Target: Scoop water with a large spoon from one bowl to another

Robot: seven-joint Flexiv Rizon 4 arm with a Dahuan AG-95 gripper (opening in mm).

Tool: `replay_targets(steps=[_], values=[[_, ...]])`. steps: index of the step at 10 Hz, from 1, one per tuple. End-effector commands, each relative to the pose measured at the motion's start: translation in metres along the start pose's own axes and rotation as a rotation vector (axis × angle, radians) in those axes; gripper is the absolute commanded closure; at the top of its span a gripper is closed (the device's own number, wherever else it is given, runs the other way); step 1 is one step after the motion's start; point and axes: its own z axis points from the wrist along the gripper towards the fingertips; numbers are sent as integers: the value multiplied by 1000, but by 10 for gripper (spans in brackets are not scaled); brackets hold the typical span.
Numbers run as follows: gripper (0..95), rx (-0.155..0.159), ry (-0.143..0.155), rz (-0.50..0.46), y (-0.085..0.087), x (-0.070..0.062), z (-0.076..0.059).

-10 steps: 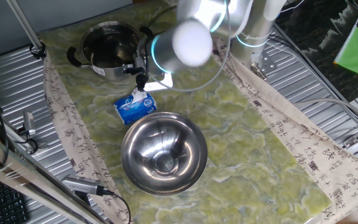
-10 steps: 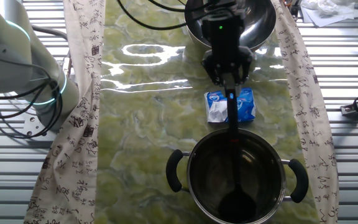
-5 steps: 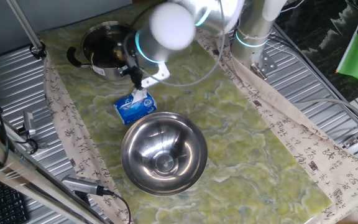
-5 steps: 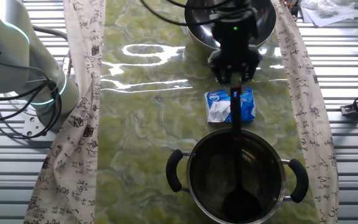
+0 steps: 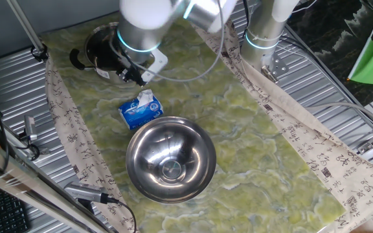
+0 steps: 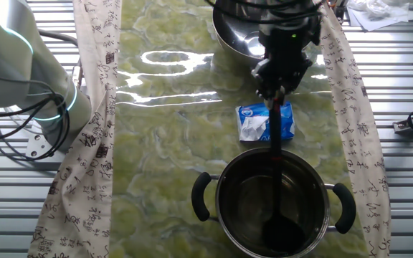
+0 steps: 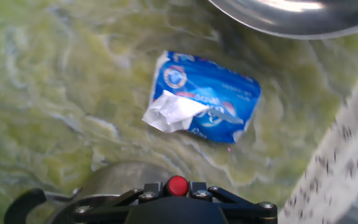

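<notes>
The jaws [image 6: 277,92] were clamped on the upper handle of the large spoon [image 6: 274,168], which hung from them as a slim dark rod into the two-handled steel pot [image 6: 273,208] on the near side of the jaws in the other fixed view; its dark bowl sat at the pot's bottom, and any water in the pot could not be made out. In the hand view the small round red end [image 7: 178,185] of the handle showed at the bottom edge between dark fittings, with the pot's grey rim [image 7: 114,177] curving just left of it. A blue-and-white tissue pack [image 6: 265,121] lay on the green marbled desk [image 6: 171,136] almost directly under the jaws, between the pot and the wide steel bowl [image 6: 239,32], white tissue poking from its top. The bowl stood beyond the jaws, partly hidden by the arm. In one fixed view the arm [image 5: 146,22] leaned over the pot [image 5: 102,52], the tissue pack [image 5: 141,109] lay just beside it, and the big bowl [image 5: 170,160] sat well apart from the jaws, its inside shiny.
</notes>
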Motion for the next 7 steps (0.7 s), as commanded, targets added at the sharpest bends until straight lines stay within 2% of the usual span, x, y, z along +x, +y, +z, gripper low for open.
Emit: replay_targets(steps=[1,2,7], values=[[950,-18,-38,-87,-3,0,-3],[950,-25,-56,-110,-3,2,-4],[950,-20,-65,-122,-1,6,-6]])
